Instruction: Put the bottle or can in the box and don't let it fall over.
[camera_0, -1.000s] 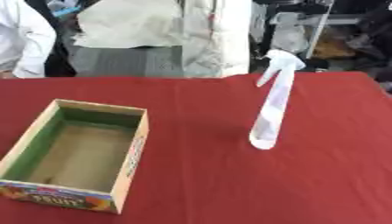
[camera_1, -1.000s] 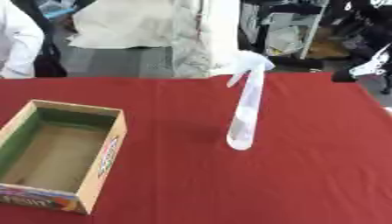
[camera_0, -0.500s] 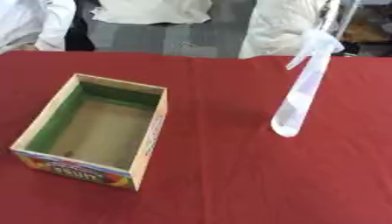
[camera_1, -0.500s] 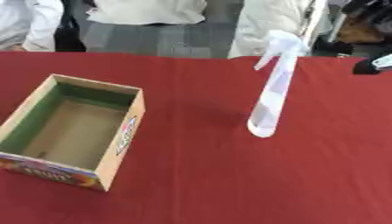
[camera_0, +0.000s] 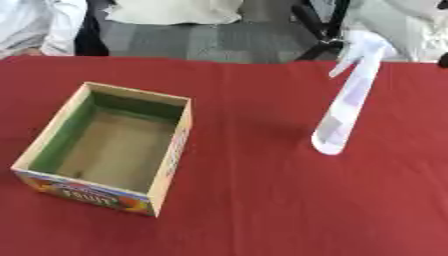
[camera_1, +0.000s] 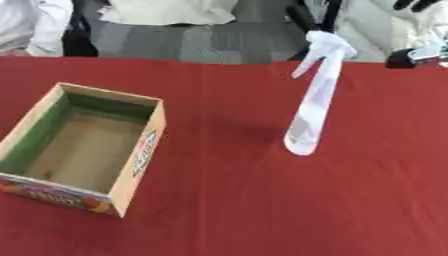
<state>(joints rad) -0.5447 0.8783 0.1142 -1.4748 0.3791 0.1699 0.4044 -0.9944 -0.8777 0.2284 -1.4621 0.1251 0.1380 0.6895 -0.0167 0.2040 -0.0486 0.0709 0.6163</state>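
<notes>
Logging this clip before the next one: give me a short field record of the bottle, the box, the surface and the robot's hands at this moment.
bottle: white spray bottle, upright on the table, right of the box, apart from it
box: open cardboard box, green inner wall, nothing seen inside
surface: red tablecloth
right hand: black part at upper right edge, fingers discernible
left hand: not in view
task state: bottle not yet in box

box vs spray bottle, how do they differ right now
The box is low, wide and open-topped, brown card with a green inner wall; the spray bottle is tall, slim and white. The box sits to the left, the bottle to the right. Both stand upright on the red table, untouched.
</notes>
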